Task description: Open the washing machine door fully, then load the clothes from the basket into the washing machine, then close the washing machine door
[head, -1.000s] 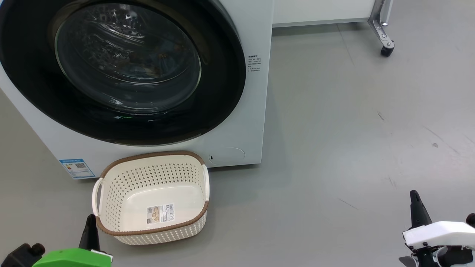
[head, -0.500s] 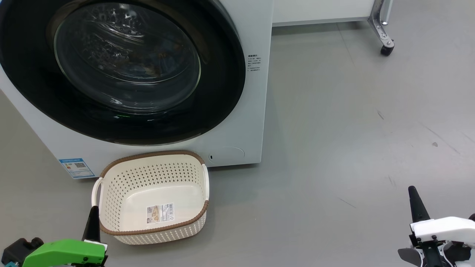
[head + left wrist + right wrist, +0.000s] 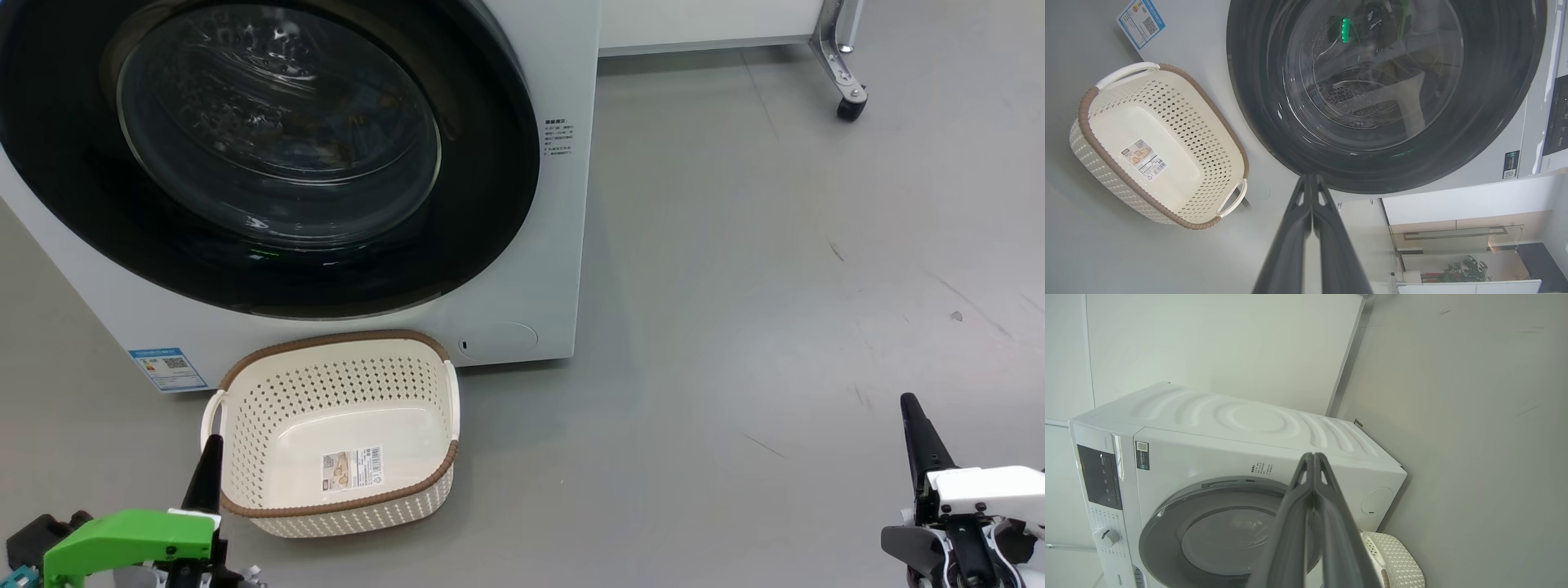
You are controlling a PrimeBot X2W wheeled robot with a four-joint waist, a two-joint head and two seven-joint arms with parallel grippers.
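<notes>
The round glossy black-rimmed glass door (image 3: 277,155) lies shut across the mouth of the big white front-loading washing machine (image 3: 563,245), the cream perforated plastic basket (image 3: 335,339) stands just before its base, and the grey floor (image 3: 775,261) rightward lies open.

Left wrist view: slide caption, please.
Closed washing machine door ahead of the shut left pincer; empty basket alongside.

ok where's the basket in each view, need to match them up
Head: basket lower left, just below the washing machine door.
Left wrist: basket at left, turned sideways, label inside.
Right wrist: basket at bottom edge, right of centre, cut off.
Shared landmark: the washing machine door, next to the basket in all three.
</notes>
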